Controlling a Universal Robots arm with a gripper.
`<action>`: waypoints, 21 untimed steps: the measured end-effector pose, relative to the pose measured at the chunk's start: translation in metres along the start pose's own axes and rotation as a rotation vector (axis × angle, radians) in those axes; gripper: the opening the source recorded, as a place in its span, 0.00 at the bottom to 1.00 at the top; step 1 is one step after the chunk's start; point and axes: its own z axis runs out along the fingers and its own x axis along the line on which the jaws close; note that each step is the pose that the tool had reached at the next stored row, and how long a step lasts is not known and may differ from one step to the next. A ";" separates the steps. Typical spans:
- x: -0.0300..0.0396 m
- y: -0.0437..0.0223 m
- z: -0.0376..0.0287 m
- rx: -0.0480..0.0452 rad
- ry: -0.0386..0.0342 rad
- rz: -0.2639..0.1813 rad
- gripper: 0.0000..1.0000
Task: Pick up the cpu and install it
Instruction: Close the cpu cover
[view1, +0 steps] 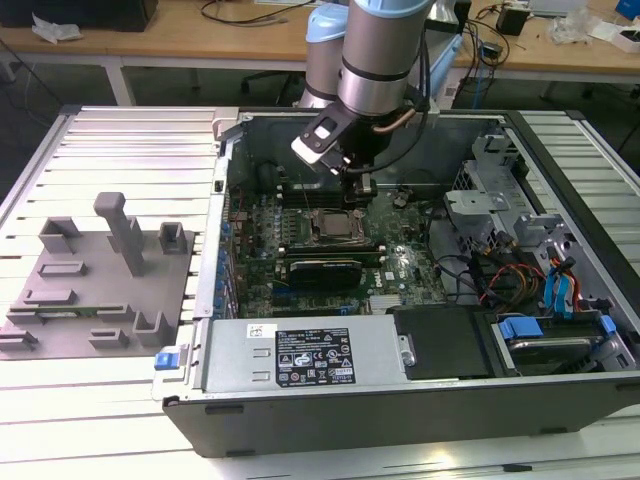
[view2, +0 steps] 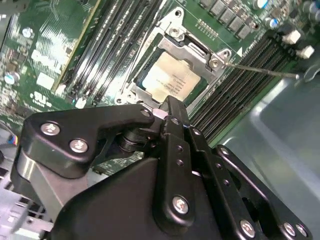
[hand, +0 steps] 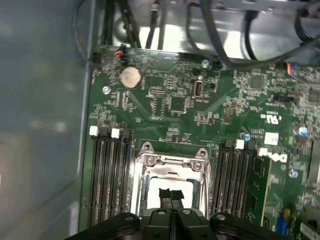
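The cpu, a flat square chip with a silvery-white top, lies inside the metal-framed socket on the green motherboard. In the first wrist view the cpu shows pale within the socket frame. My gripper hovers just above the chip's edge, its black fingers pressed together with nothing between them. The first wrist view shows the gripper tips over the chip's middle. In the exterior view the gripper hangs inside the open computer case, slightly behind the socket.
Black memory slots flank the socket on both sides. A grey moulded tray with posts lies outside the case on the exterior view's left. The power supply, drive bays and loose cables crowd the case.
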 end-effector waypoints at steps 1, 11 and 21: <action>0.0000 0.0000 0.0000 0.0006 -0.0007 -0.020 0.11; 0.0000 0.0000 0.0000 0.0084 -0.0087 -0.284 0.11; 0.0000 0.0000 0.0000 0.0152 -0.0156 -0.513 0.11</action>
